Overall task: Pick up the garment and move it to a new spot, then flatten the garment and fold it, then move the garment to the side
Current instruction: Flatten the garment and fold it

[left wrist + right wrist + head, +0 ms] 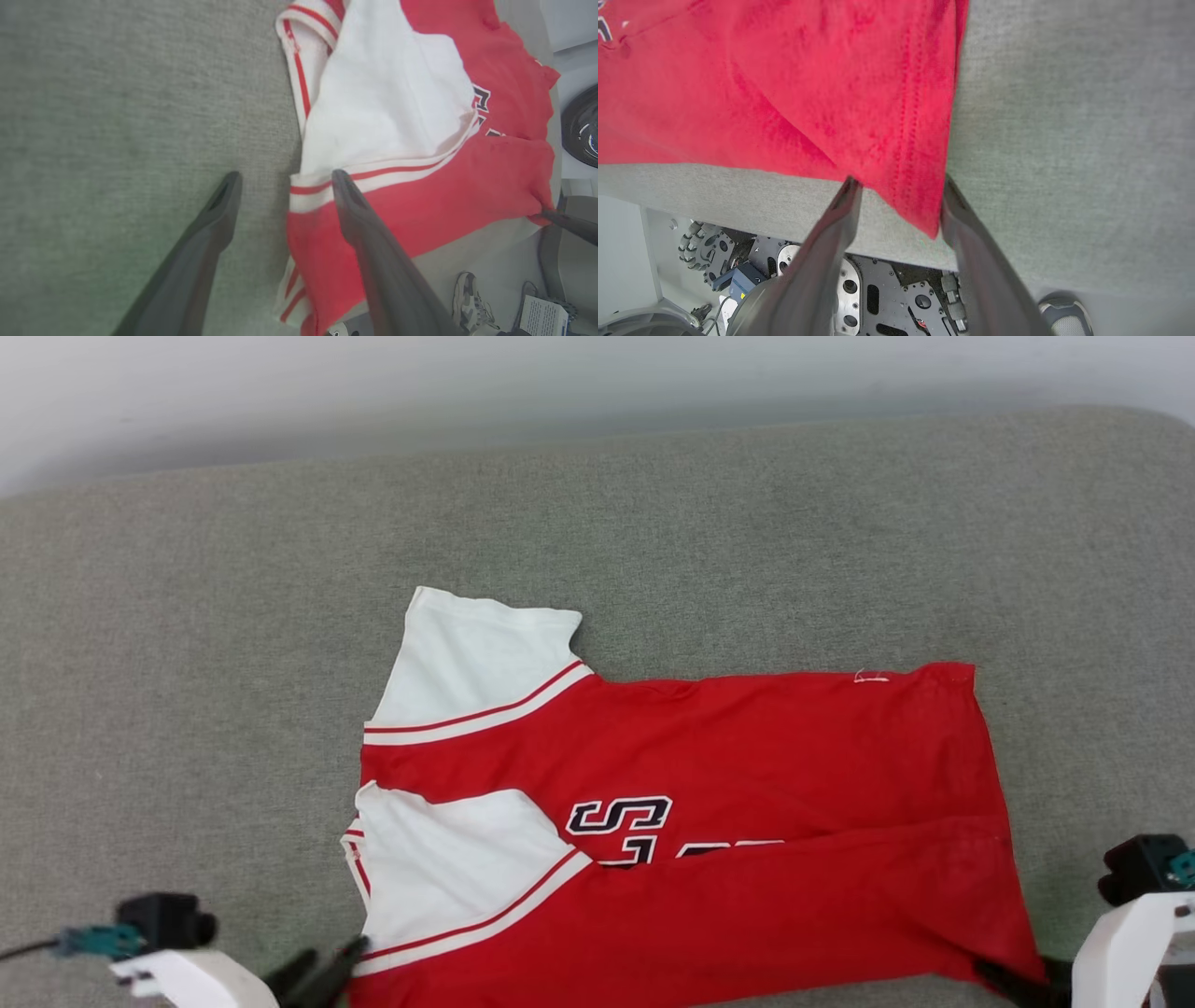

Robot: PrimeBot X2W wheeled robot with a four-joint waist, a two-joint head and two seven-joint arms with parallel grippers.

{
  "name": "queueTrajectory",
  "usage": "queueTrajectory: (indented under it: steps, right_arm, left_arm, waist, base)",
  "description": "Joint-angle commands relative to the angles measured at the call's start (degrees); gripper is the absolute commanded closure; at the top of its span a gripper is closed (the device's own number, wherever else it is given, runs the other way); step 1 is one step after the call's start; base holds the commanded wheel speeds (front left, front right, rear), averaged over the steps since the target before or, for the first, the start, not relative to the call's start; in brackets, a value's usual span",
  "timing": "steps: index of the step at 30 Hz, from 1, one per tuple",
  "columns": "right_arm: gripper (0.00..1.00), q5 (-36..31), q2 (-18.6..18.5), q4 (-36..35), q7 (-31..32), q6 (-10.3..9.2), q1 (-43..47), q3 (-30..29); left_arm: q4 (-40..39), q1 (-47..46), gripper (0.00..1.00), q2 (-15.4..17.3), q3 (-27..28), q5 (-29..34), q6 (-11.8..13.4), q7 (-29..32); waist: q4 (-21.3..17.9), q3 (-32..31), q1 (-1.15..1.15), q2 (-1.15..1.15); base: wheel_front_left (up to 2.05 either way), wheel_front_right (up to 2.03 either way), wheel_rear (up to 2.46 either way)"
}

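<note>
Now the shirt [747,784] lies flat on the grey bench [187,663], close to its near edge. Its sleeves point left and its hem right, and the near side is folded over the dark print. At the shirt's near left corner the left claw [282,179] is released, one finger over the striped trim. The right claw [899,186] is also released, its fingers astride the near hem corner and gripping nothing.

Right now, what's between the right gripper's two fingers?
A red hem corner of the garment, lying at the near edge of the grey pad. The right gripper stands open around it, not clamped, as the right wrist view shows.
</note>
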Motion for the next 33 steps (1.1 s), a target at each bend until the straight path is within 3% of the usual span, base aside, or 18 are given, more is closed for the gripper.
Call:
queueTrajectory:
  steps: [1, 7, 11, 16, 25, 33]
  right_arm:
    - [0.00, 0.50, 0.34, -0.92, -0.54, -0.05, -0.98, -0.74]
    - [0.00, 1.28, -0.47, -4.54, -1.92, -0.05, -1.88, -3.96]
    - [0.00, 0.59, 0.02, -5.76, -2.17, -0.05, -3.29, -5.47]
    - [0.00, -1.49, 0.66, -4.88, -2.50, -0.05, -5.25, -4.88]
    - [0.00, -1.23, 2.71, -3.23, -5.36, -0.05, -6.98, -2.84]
    - [0.00, -1.07, 3.39, -2.88, -7.82, -0.05, -7.11, -1.54]
  left_arm:
    - [-1.08, -1.02, 0.00, 1.38, 1.42, -0.73, 0.77, 0.52]
    - [-7.77, -6.00, 0.00, 8.12, 6.71, -1.80, 3.34, 4.67]
    - [-7.26, -11.97, 0.00, 11.03, 8.20, -3.13, 4.54, 9.46]
    - [-3.51, -21.53, 0.00, 12.85, 6.28, -1.64, 4.52, 15.21]
    - [8.86, -37.61, 0.00, 11.52, 0.75, 3.48, 3.31, 22.19]
    - [19.00, -44.90, 0.00, 9.82, -2.55, 7.33, 1.04, 23.32]
  waist:
    - [0.06, 0.07, 0.00, 0.00]
    - [-0.70, 1.00, 0.00, 0.00]
    - [-2.71, 2.03, 0.00, 0.00]
    - [-6.04, 3.79, 0.00, 0.00]
    - [-11.83, 7.44, 0.00, 0.00]
    - [-15.68, 9.40, 0.00, 0.00]
  base:
    - [0.00, 0.00, 0.00]
    - [0.00, 0.00, 0.00]
    - [0.00, 0.00, 0.00]
    - [0.00, 0.00, 0.00]
    - [0.00, 0.00, 0.00]
    - [0.00, 0.00, 0.00]
